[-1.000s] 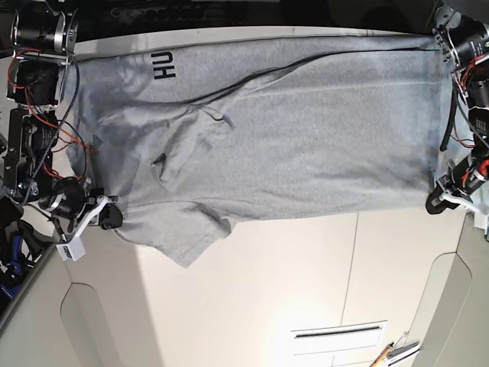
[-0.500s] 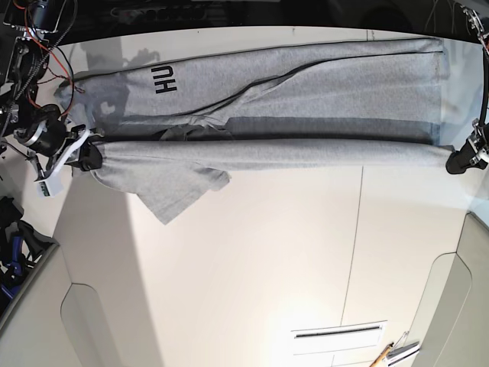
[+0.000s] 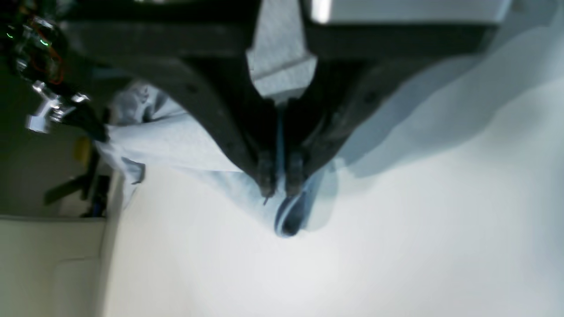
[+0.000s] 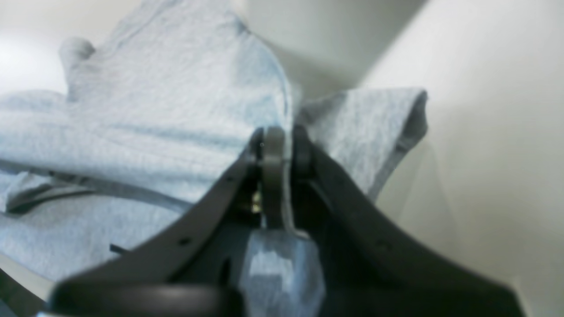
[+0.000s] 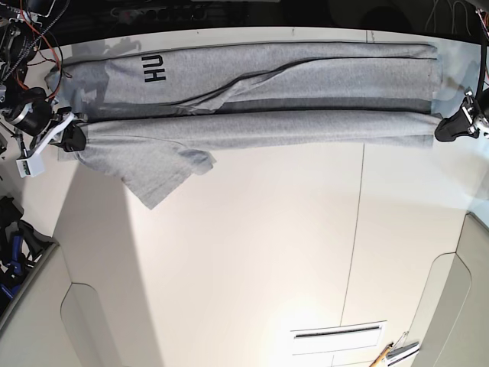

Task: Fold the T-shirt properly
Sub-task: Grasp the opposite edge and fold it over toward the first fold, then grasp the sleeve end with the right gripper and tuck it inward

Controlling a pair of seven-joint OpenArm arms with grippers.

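Note:
The heather-grey T-shirt (image 5: 267, 130) is stretched along the far side of the white table (image 5: 252, 252). Its near edge is lifted and pulled taut between both grippers. Black letters "HU" (image 5: 153, 67) show at the far left, and a sleeve (image 5: 157, 172) hangs down toward the table. My right gripper (image 5: 72, 136) is shut on the shirt's left end; in its wrist view the gripper (image 4: 277, 145) pinches grey cloth (image 4: 154, 123). My left gripper (image 5: 447, 128) is shut on the right end; in its wrist view the gripper (image 3: 280, 187) clamps the cloth (image 3: 176, 141).
A seam (image 5: 357, 229) runs across the table's right half. A slotted plate (image 5: 336, 334) and a pencil-like tool (image 5: 386, 353) lie near the front edge. Loose red cables (image 5: 34, 30) hang by the right arm at the far left corner.
Both grippers have carried the lifted shirt edge further toward the far side of the table. The strip of shirt still showing behind the fold has grown narrower.

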